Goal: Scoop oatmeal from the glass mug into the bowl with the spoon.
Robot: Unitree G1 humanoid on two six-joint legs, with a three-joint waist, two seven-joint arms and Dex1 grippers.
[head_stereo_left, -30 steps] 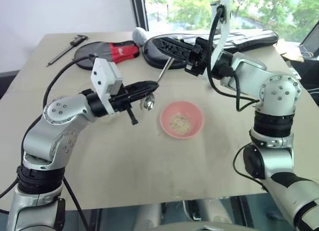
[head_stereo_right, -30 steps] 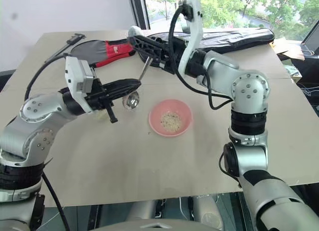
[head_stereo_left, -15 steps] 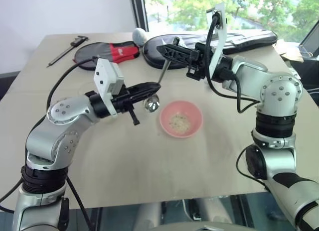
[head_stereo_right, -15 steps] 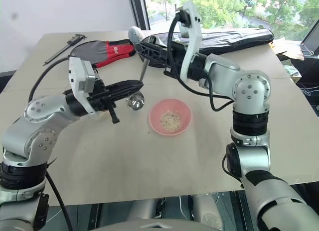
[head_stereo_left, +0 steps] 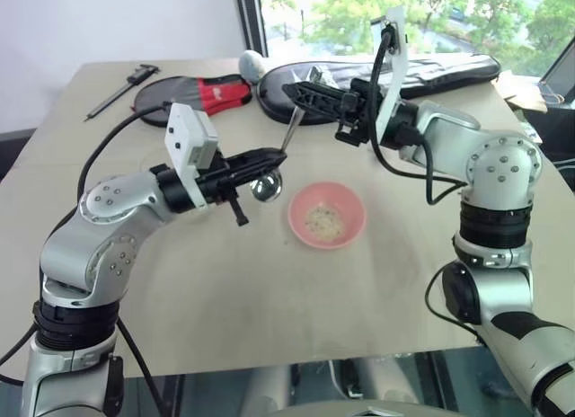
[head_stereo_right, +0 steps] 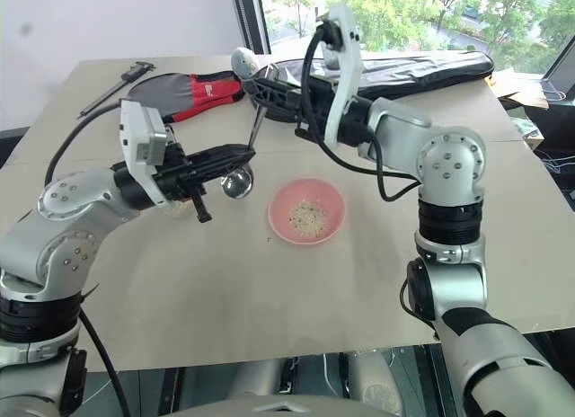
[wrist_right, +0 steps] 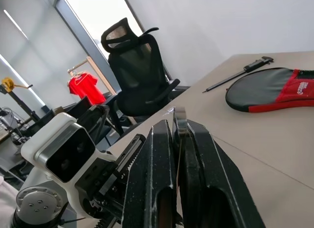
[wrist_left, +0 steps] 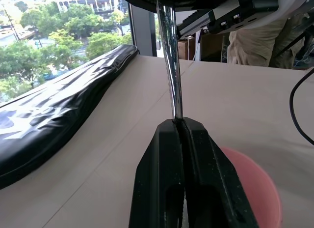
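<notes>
Moving: the right end effector [head_stereo_left: 296, 92] is finishing its squeeze, its fingers now pinched together where a second ago they stood apart; both arms are otherwise holding their places.
Left end effector [wrist_left: 177, 125]: clamped tight low on the spoon [head_stereo_left: 291, 131], the handle rising straight out from between its fingertips.
Right end effector: gripping the top of the same handle, so both are holding the spoon at once over the middle of the bench [head_stereo_left: 225, 291].
Spoon: hanging nearly upright, its small rounded bowl dangling just under the left fingertips, clear of the bench surface.
Bowl [head_stereo_left: 352, 221]: sitting mid-bench, a little toward the right edge, just beside the spoon's lower end.
Oatmeal [head_stereo_left: 323, 221]: a small loose clump is already lying in the bottom of the bowl.
Glass mug: too clear to place with any confidence.
Progress: some oatmeal is in, so at least part of the transfer looks done; the spoon looks to be passing between arms rather than scooping, and I cannot judge how much is left.
Materials: the spoon is slim polished metal, throwing bright glints; the bowl is smooth, plain pink, round and shallow; the oatmeal is dry, pale and flaky; the bench top is matte beige board.
Background: a black caliper [head_stereo_left: 121, 86] is lying at the far left corner, a red-and-black pouch [head_stereo_left: 193, 95] beside it, and a long glossy black bag [head_stereo_left: 449, 71] is running along the far edge.
</notes>
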